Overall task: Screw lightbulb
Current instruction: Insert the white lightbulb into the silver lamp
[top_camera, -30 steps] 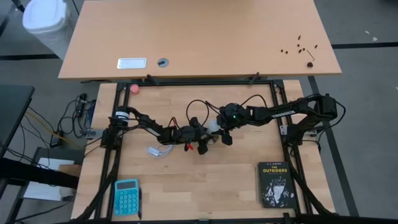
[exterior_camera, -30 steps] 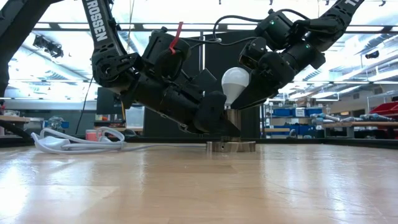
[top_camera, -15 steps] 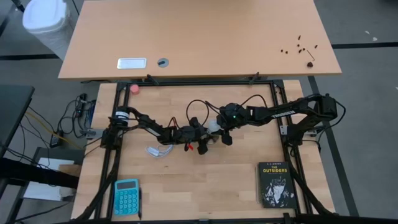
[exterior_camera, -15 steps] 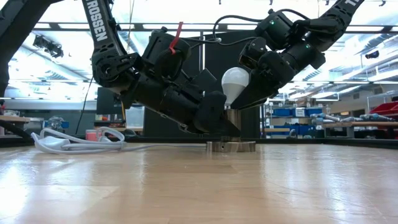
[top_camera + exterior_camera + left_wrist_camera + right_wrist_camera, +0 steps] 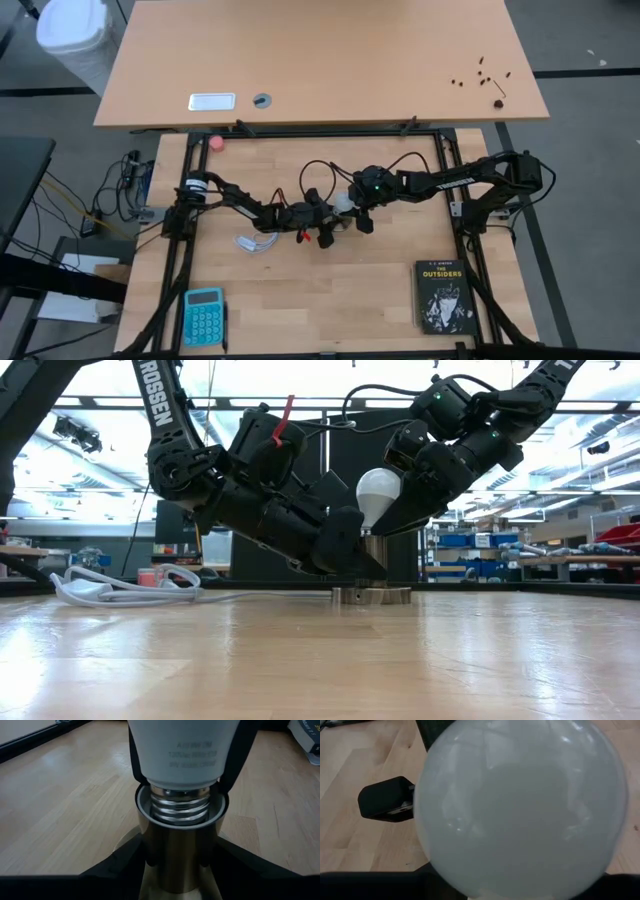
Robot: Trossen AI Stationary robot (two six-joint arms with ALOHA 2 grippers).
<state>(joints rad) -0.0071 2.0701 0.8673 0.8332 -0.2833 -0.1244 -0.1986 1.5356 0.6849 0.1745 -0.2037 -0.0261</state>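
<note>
Left wrist view: lightbulb (image 5: pixel 192 750) upright, threaded metal base sunk partway into the brass-coloured socket (image 5: pixel 181 845), several thread turns showing above the socket's rim. Faint grey print on the bulb's white neck, too blurred to read. Left gripper (image 5: pixel 180 870) closed on the socket barrel, a dark finger on each side of it, holding it steady on the wooden table (image 5: pixel 60 800).

Low view: lightbulb (image 5: pixel 378 492) with globe up and tilted slightly, above the socket (image 5: pixel 372 560), whose round metal foot sits flat on the table near its middle. Right gripper (image 5: pixel 400 495) clamped on the bulb from the right and above; left gripper (image 5: pixel 345 550) low against the socket from the left. White letters "ROSSEN" readable on the arm at upper left, the first letter cut off.

Right wrist view: frosted globe (image 5: pixel 520 805) filling nearly everything, right gripper's dark fingers (image 5: pixel 370 887) along the edge beneath it.

High view: both grippers meeting at table centre, left gripper (image 5: pixel 325 222), right gripper (image 5: pixel 352 208), the bulb a small white patch (image 5: pixel 344 204) between them. White cord (image 5: pixel 255 242) coiled just left of the left gripper. Black book (image 5: pixel 443 296) titled "THE OUTSIDERS" at the near right corner. Blue calculator (image 5: pixel 203 316) at the near left corner. Small pink ball (image 5: pixel 216 142) at the far left edge.
</note>
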